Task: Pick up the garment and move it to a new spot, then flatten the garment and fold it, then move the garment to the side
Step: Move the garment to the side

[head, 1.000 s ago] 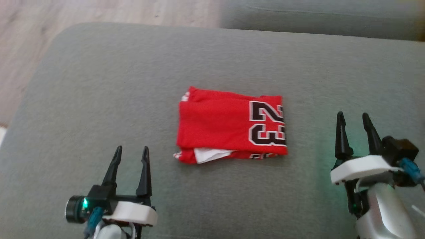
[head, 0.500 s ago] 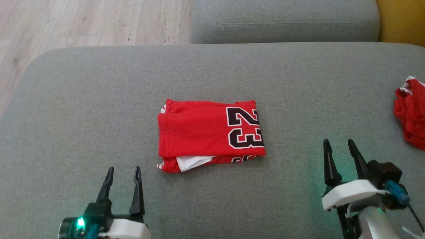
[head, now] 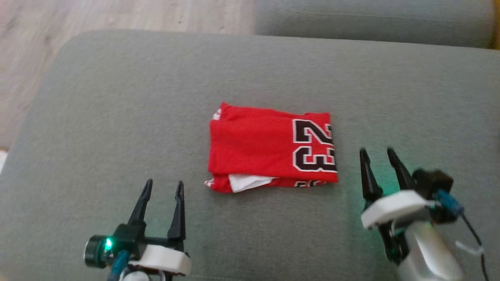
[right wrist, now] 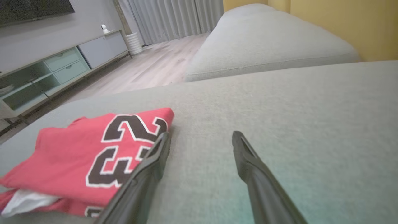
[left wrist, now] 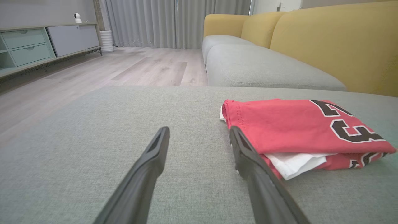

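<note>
The garment (head: 269,150) is a red jersey with a black "23", folded into a neat rectangle on the grey cushion (head: 117,117). A white inner layer pokes out at its near edge. My left gripper (head: 163,187) stands open, short of the jersey's near left corner, with nothing between its fingers. My right gripper (head: 377,154) is open too, just right of the jersey's numbered end and apart from it. In the left wrist view the garment (left wrist: 298,130) lies right of my fingers (left wrist: 155,155). In the right wrist view the garment (right wrist: 77,155) lies left of my fingers (right wrist: 152,161).
Wooden floor (head: 78,19) lies past the cushion's far left edge. A second grey seat cushion (head: 371,19) sits beyond, with a yellow sofa back (left wrist: 326,40) to the right. A low cabinet (left wrist: 37,43) stands across the room.
The head camera swung right and back, so the whole picture shifted. My right gripper has moved left, closer to the jersey's numbered end. The jersey lies as before.
</note>
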You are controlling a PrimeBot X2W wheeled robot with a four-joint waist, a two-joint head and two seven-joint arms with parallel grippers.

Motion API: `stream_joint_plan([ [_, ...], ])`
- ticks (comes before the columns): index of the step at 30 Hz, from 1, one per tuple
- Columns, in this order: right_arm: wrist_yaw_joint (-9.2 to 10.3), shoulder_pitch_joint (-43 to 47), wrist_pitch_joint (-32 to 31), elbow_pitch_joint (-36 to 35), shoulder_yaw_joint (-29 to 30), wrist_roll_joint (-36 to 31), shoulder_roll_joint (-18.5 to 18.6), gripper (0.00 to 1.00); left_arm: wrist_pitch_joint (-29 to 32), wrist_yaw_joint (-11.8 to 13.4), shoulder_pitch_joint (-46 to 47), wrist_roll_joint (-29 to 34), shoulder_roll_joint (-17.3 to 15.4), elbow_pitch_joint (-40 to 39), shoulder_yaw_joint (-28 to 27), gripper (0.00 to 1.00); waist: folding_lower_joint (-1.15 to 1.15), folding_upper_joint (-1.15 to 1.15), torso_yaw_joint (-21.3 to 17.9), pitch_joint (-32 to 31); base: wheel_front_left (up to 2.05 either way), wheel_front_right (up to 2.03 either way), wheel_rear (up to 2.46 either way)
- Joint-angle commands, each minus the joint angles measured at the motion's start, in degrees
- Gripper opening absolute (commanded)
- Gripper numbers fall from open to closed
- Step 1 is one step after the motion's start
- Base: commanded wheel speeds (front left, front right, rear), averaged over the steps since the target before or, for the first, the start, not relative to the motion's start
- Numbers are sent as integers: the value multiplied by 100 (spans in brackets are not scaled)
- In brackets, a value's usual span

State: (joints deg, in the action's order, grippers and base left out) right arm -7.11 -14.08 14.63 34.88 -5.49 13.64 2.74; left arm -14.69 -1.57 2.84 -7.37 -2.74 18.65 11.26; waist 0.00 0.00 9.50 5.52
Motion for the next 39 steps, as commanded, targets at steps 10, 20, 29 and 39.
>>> stream_joint_plan([
  [10, -37, -986, 37, 1091, -246, 601, 14, 100, -30, -29, 269, -110, -14, -157, 114, 100, 0, 0, 876, 350, 0, 0, 0],
  [20, -37, -1149, 37, 1308, -1074, 1562, 14, 0, -30, -17, 236, -127, -14, -148, 22, 100, 0, 0, 793, 364, 0, 0, 0],
  [29, -37, -948, 37, 769, -935, 1360, 14, 0, -30, -55, 191, -60, -14, -209, -141, 100, 0, 0, -550, 122, 0, 0, 0],
  [39, -37, -769, 37, 400, -1131, 1342, 14, 0, -30, -85, 411, -97, -14, -253, -77, 100, 0, 0, -2622, 260, 0, 0, 0],
])
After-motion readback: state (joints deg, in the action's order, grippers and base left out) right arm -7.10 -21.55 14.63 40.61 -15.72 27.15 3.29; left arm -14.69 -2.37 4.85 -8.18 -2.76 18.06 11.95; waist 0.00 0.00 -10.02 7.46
